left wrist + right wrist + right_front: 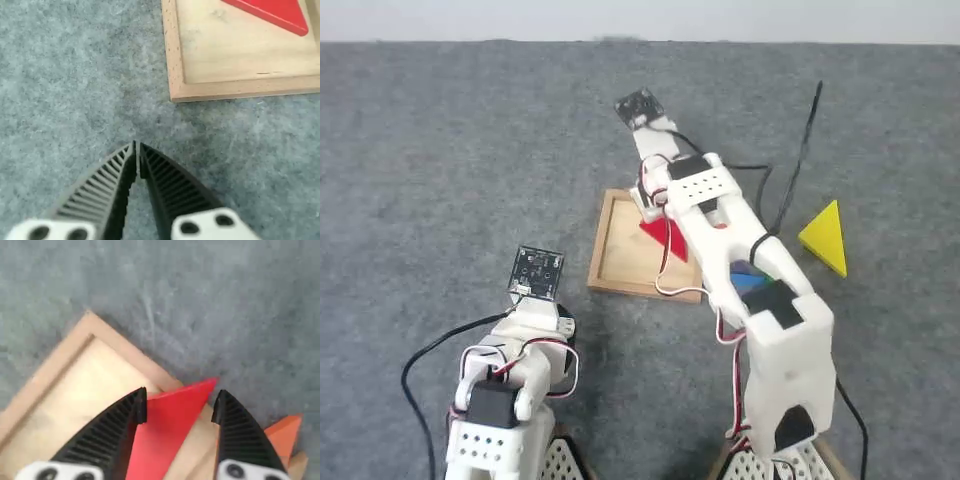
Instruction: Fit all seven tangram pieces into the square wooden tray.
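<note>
The square wooden tray lies mid-table, and its rim and one corner show in the wrist views. A red triangle lies in its right part, one tip reaching over the rim. My right gripper hangs open over this red triangle, one finger on each side. An orange piece lies just outside the rim. A yellow triangle rests on the mat to the right. A blue piece peeks out from under the right arm. My left gripper is shut and empty above the mat, short of the tray's near corner.
Grey felt mat covers the table, bare to the left of and behind the tray. The left arm sits folded at the front left. Black cables trail from the right arm across the mat behind the yellow triangle.
</note>
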Robot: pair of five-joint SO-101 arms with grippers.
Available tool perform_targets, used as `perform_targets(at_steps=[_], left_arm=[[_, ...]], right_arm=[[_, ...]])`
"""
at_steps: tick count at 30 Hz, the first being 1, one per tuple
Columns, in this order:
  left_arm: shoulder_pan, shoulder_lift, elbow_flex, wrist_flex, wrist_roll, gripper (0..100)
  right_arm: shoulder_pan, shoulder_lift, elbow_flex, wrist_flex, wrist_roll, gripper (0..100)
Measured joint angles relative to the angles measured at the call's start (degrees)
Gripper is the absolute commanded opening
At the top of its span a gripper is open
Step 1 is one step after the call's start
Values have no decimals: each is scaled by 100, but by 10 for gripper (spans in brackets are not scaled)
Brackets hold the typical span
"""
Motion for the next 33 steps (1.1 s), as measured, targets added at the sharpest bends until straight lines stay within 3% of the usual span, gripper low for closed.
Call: perform_targets(at_steps=[17, 27, 33], left_arm=[[0, 0, 0, 0, 0, 12], [0, 0, 0, 0, 0, 12], [0, 0, 0, 0, 0, 12]], right_arm=[[325, -123, 132, 607, -281, 220], [352, -1758, 2171, 26, -264, 221], [352, -2242, 2497, -466, -264, 220]])
